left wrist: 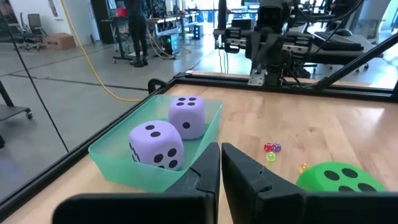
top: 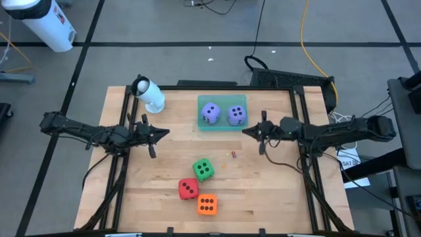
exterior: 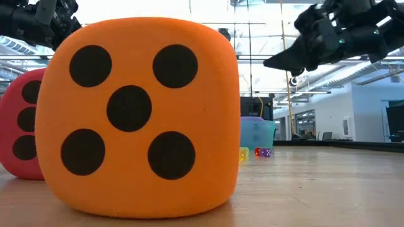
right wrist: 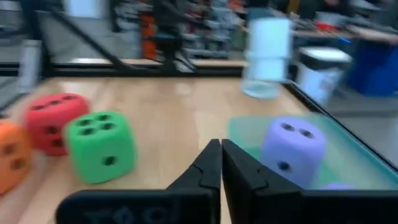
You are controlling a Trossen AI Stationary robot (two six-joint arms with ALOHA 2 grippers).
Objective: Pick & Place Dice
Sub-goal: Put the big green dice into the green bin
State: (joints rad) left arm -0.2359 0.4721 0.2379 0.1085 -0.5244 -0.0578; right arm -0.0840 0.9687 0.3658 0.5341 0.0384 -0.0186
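Two light purple dice [top: 210,113] [top: 237,116] sit inside the translucent teal tray [top: 222,99] at the table's far middle. The green die [top: 203,169], the red die [top: 188,189] and the orange die [top: 207,205] rest on the wood toward the near edge. My left gripper [top: 164,133] hovers shut left of the tray, touching nothing. My right gripper [top: 246,131] hovers shut just near-right of the tray, also touching nothing. The low view is filled by the orange die [exterior: 136,113], with the red die [exterior: 19,126] behind it.
A white cylinder-shaped object [top: 150,94] lies near the far left corner. A few tiny coloured dice [top: 233,155] lie on the wood between the tray and the green die. Bare wood stretches across the right half of the table. A person stands far off in the room [left wrist: 134,31].
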